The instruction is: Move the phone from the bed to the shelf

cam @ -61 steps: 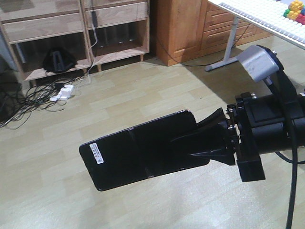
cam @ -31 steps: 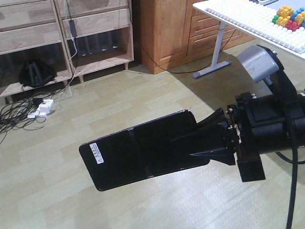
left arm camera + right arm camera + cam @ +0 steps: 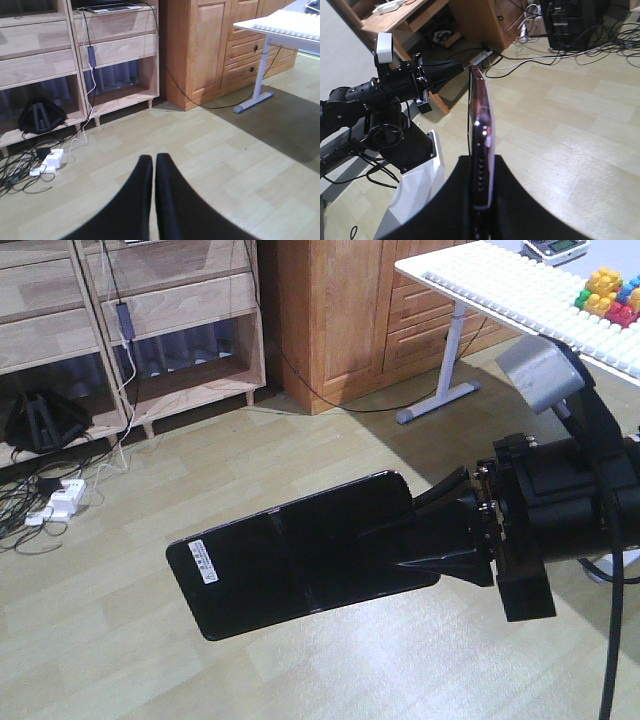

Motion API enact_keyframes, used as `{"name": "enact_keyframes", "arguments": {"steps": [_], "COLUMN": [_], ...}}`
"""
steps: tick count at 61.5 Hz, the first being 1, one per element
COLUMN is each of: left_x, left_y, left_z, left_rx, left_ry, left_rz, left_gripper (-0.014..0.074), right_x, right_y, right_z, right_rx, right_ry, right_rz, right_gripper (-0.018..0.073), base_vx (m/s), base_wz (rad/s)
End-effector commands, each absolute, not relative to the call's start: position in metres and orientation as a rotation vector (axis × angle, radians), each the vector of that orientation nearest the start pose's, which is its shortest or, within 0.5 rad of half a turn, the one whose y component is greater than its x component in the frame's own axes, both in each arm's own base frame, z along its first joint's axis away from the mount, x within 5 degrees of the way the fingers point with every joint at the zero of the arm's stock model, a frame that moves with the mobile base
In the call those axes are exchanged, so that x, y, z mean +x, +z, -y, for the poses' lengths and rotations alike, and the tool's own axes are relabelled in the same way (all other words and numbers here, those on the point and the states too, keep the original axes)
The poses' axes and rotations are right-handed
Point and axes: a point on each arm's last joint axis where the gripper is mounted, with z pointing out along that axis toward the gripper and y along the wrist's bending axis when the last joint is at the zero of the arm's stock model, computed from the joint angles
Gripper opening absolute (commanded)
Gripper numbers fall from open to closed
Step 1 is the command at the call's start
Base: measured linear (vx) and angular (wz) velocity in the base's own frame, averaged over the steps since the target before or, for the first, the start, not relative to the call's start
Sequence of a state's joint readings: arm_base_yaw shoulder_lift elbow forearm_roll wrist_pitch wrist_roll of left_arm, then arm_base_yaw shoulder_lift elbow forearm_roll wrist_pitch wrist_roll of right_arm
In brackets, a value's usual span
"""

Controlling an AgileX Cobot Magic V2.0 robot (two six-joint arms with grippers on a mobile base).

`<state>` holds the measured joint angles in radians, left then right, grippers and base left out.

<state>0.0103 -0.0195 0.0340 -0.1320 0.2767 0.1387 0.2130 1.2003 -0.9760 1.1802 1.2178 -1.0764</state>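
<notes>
Your right tool (image 3: 408,545) pinches the phone (image 3: 290,570) by one short end, with one black finger on each face of it. The phone is in the air above the pale wood floor (image 3: 150,670) and touches nothing else. In the front view you see its glossy black face, lying almost flat and tilted a little. A faint seam runs across the middle, and a small white sticker (image 3: 203,560) sits near the free end, which points to the left of the picture. In the right wrist view you see the phone edge-on (image 3: 481,135); its thin edge is pinkish and shiny, and the two fingers close on it from both sides.

Your left tool (image 3: 153,159) holds nothing. Its two fingers are pressed together with only a thin line between them, and they point nearly level, toward the shelf and cabinet.

The shelf (image 3: 180,302) of light wood stands against the far wall, at the upper left in the front view, well apart from the phone. A black bag (image 3: 40,116) rests on its lowest board, and a white power strip (image 3: 60,502) with tangled cables lies on the floor just in front. Beside the shelf is an orange-brown cabinet (image 3: 330,320). To the right stands a white bench (image 3: 480,280) carrying coloured blocks (image 3: 612,292).
</notes>
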Motion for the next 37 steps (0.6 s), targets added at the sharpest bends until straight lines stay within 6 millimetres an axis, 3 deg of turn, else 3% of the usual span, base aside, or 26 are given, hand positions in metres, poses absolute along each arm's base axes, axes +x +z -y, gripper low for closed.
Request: {"name": "enact_keyframes", "arguments": {"steps": [1,37], "left_x": [0.0553,0.0553], "left_y": [0.1839,0.1839], "left_z": [0.0022,0.0022], "left_rx": [0.014,0.014], "left_ry": [-0.02,-0.02], "left_rz": [-1.697,-1.697], "left_gripper": [0.0001,0.0001], "right_x": [0.179,0.1789], "right_y": [0.3705,0.3705], "right_z": [-0.1242,-0.1242], "right_rx": [-1.041,-1.042], "right_ry": [1.31,1.311], "right_rz": [-1.856,-1.856], "right_gripper": [-0.0001,-0.0001], "base_vx": [0.3,0.3], "base_wz": [-0.04,-0.06]}}
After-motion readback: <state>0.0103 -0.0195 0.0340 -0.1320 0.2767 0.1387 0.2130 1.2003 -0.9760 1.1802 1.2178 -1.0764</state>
